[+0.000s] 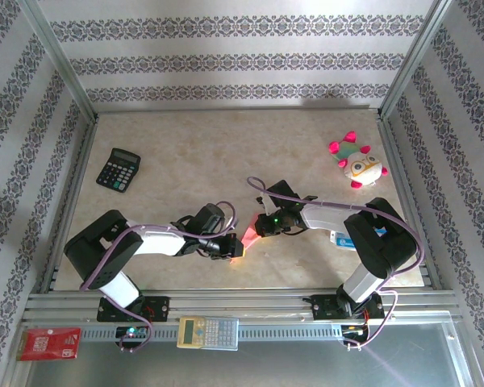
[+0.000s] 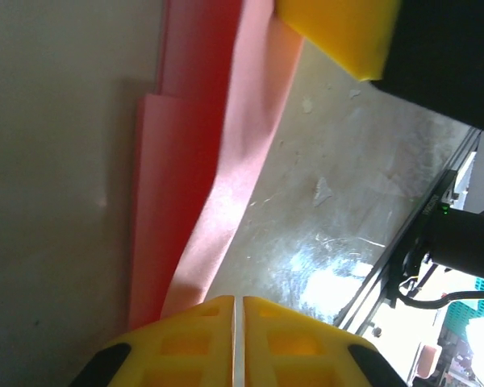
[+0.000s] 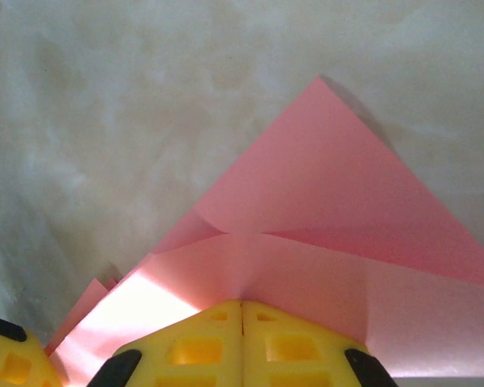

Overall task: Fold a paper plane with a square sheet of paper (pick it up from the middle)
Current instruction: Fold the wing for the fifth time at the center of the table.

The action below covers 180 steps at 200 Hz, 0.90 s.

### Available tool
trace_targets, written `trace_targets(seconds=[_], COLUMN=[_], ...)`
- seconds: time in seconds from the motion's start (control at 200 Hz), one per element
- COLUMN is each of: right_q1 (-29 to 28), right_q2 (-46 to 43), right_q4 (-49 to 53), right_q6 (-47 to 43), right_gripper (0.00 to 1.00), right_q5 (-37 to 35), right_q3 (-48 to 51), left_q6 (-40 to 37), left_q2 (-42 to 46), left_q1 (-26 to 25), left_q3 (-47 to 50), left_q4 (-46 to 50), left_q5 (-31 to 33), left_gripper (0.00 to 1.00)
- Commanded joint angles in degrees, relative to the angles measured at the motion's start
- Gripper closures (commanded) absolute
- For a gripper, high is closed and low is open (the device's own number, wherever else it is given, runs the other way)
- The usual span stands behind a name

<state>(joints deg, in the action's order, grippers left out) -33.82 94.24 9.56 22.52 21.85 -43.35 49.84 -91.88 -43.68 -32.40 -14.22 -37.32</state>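
Observation:
The salmon-pink sheet of paper [image 1: 244,242] is partly folded, with a pointed corner and creases, and sits between my two grippers near the table's front middle. In the right wrist view the paper [image 3: 331,201] puckers where it runs into my right gripper [image 3: 242,303], which is shut on it. My left gripper [image 2: 235,300] has its jaws nearly together with only a hairline slit, and the paper [image 2: 226,161] passes beside and behind its left finger. From above, the left gripper [image 1: 230,248] and right gripper [image 1: 260,227] almost touch.
A black calculator [image 1: 118,169] lies at the back left and a pink-and-white plush toy [image 1: 356,161] at the back right. A red card [image 1: 50,343] and a second calculator [image 1: 208,331] rest on the front rail. Patterned walls enclose the table.

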Motion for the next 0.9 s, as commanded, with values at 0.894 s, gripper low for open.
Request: trace_targets(seconds=[0.894], right_q1=[0.9], right_q2=[1.9], right_q4=[3.9], right_q6=[-0.6], right_gripper=[0.86], right_q5=[-3.1], right_q3=[-1.0], left_q6=[0.6], left_q2=[-2.9], left_q1=[1.9], left_q3=[5.6], left_q4=[5.3], left_q5=[3.1], left_gripper=[1.00])
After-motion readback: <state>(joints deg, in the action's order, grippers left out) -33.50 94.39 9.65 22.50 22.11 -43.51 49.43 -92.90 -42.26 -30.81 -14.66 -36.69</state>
